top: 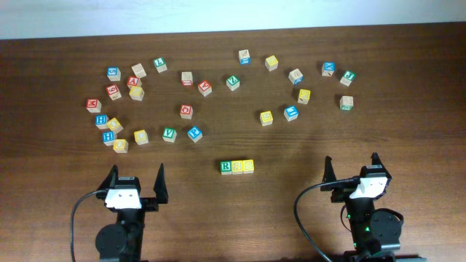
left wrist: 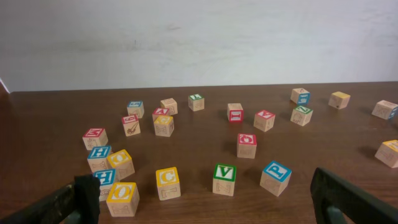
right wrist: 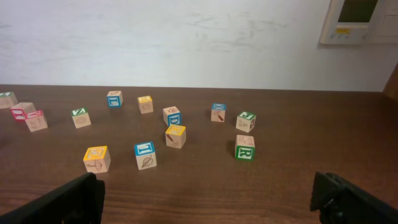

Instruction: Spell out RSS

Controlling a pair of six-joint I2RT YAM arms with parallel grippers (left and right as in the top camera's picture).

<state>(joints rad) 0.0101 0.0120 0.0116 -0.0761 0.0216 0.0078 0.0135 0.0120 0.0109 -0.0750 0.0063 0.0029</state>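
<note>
Above the dark brown wooden desk (top: 408, 138), the left hand (top: 136, 175) and right hand (top: 352, 164) both hover empty with fingers spread wide. Ahead of them, midway between the two, a green wooden R cube (top: 226, 167) touches two yellow wooden S cubes (top: 248, 167) in a row, so I'd judge the spelling done and no further move needed. Only the overhead view shows that row; both wrist views look past it to scattered wooden letter cubes (left wrist: 225, 178) farther out.
</note>
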